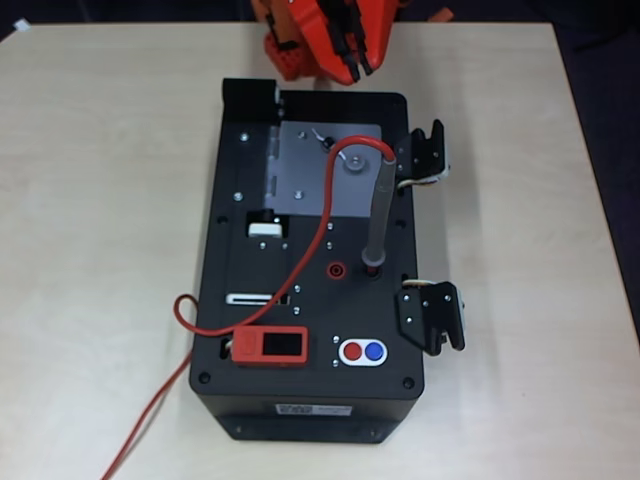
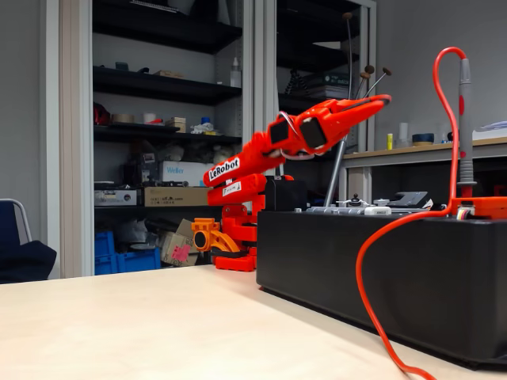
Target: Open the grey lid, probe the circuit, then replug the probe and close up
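Pale wood counter (image 1: 100,200) carries a black box (image 1: 310,400), and dark shelving stands behind it in the fixed view. Taking the black box as landmark: the red pincer (image 1: 345,55) hangs above its far edge in the overhead view, and in the fixed view (image 2: 372,103) it is raised well over the box top, touching nothing. Its fingers appear close together with nothing between them, though whether they fully meet cannot be told.

On the box's top, near that far edge, the grey lid (image 1: 305,180) lies flat and closed, its round knob (image 1: 352,166) toward the right. Just right of the lid, the probe (image 1: 380,215) stands upright, its tip plugged into a socket on the box top beside a red socket (image 1: 337,268). Its red wire (image 1: 310,255) loops over the lid, crosses the top and trails off the box's left side onto the counter. An orange-red display module (image 1: 270,347) sits near the box's near edge.
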### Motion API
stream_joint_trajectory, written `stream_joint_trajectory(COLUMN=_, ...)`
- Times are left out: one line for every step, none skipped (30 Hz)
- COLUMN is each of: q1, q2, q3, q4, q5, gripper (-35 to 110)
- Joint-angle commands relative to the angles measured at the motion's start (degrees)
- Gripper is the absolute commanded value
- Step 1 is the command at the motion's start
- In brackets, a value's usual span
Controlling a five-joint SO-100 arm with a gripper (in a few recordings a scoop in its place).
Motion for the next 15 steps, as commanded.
stream_joint_trajectory(q1=-0.5, q2=0.9, q3=1.2, q4=-7.1, q5=4.0, gripper=0)
stream_joint_trajectory(q1=-0.4, q2=0.9, q3=1.2, q4=-8.9, q5=4.6, gripper=0)
stream_joint_trajectory(q1=-0.5, q2=0.9, q3=1.2, q4=-10.5, q5=5.7, gripper=0)
stream_joint_trajectory(q1=-0.5, q2=0.9, q3=1.2, q4=-12.5, q5=6.5, gripper=0)
stream_joint_trajectory(q1=-0.5, q2=0.9, q3=1.2, q4=-14.5, q5=7.6, gripper=0)
stream_joint_trajectory(q1=-0.6, q2=0.9, q3=1.2, q4=-16.8, q5=8.4, gripper=0)
stream_joint_trajectory(q1=-0.6, q2=0.9, q3=1.2, q4=-19.2, q5=8.9, gripper=0)
stream_joint_trajectory(q1=-0.5, q2=0.9, q3=1.2, q4=-21.4, q5=9.7, gripper=0)
stream_joint_trajectory(q1=-0.6, q2=0.9, q3=1.2, q4=-23.7, q5=10.8, gripper=0)
stream_joint_trajectory(q1=-0.7, q2=0.9, q3=1.2, q4=-26.5, q5=11.2, gripper=0)
stream_joint_trajectory(q1=-0.4, q2=0.9, q3=1.2, q4=-29.2, q5=11.7, gripper=0)
stream_joint_trajectory(q1=-0.4, q2=0.9, q3=1.2, q4=-31.8, q5=12.3, gripper=0)
stream_joint_trajectory(q1=-0.4, q2=0.9, q3=1.2, q4=-34.5, q5=13.4, gripper=0)
stream_joint_trajectory(q1=-0.4, q2=0.9, q3=1.2, q4=-37.4, q5=13.6, gripper=0)
stream_joint_trajectory(q1=0.2, q2=0.9, q3=1.2, q4=-40.5, q5=14.2, gripper=0)
